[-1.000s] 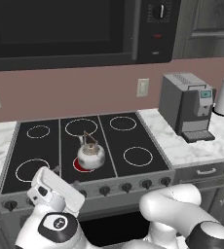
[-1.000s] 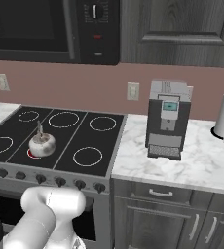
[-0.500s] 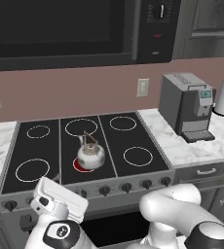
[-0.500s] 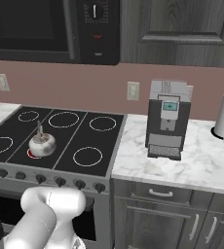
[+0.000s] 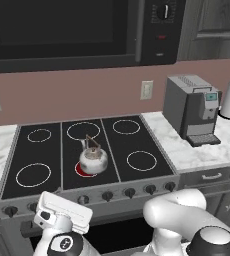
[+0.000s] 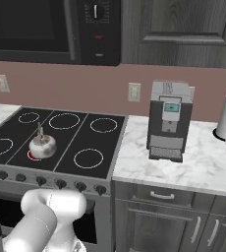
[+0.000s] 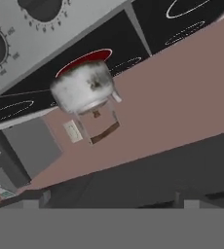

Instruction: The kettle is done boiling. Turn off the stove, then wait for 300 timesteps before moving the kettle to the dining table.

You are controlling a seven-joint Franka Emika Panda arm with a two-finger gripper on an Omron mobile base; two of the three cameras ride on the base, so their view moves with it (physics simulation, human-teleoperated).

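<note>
**Burner glowing, kettle waiting**

My fingers are spread as wide as they go and hold nothing; I want them free because the first job is a knob [image 5: 107, 196], not the kettle [image 5: 93, 160]. My hand [image 5: 63, 219] hangs low in front of the stove [image 5: 137, 140], at its front left, a little above the row of knobs along the grey front edge. That is a sensible place, I judge, since the knobs sit there and I have to twist one before anything else.

The kettle stands upright on the front burner of the middle column, near the front edge of the glass, its wire handle arched over it. A red ring [image 5: 80, 170] shows under it, so the heat looks to be on. In the hand view, rolled upside down, two knobs sit at the top left, just beside the red ring [image 7: 84, 58] and the kettle [image 7: 84, 87].

I cannot tell which knob belongs to this burner; I would guess one near the middle of the row.
</note>
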